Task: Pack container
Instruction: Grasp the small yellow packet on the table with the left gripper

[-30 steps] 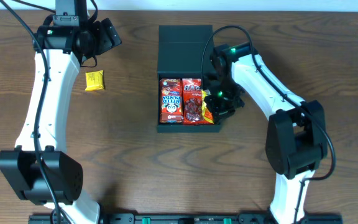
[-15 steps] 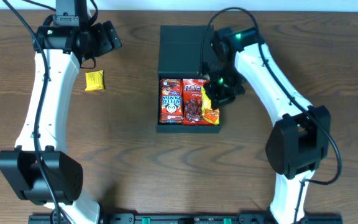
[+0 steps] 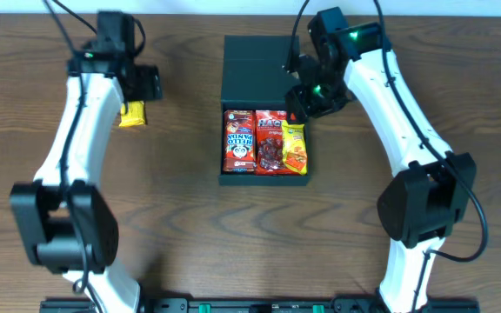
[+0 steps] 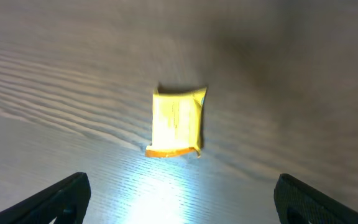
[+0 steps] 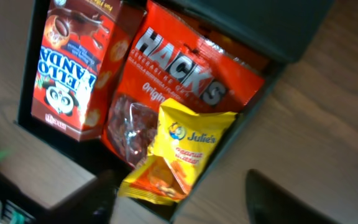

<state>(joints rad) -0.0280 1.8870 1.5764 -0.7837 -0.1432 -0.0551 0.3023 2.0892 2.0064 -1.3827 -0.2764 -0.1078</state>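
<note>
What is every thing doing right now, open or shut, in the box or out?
container, open, lid flap back
Hello Panda box, lying inside container
Hacks bag, lying inside container
Julie's packet, inside, overlapping Hacks bag
yellow packet, loose on table
left gripper, open above yellow packet
right gripper, open, empty

Red box [image 5: 73, 74] in the container [image 3: 255, 65]: "HELLO PANDA". Red bag [image 5: 179, 81] beside it: "HACKS", with "Origin" partly readable beneath. Yellow packet [image 5: 188, 146] on the bag: "Julie's"; smaller print below: "Peanut Butter". Separate yellow wrapper [image 4: 176, 121]: no legible text
</note>
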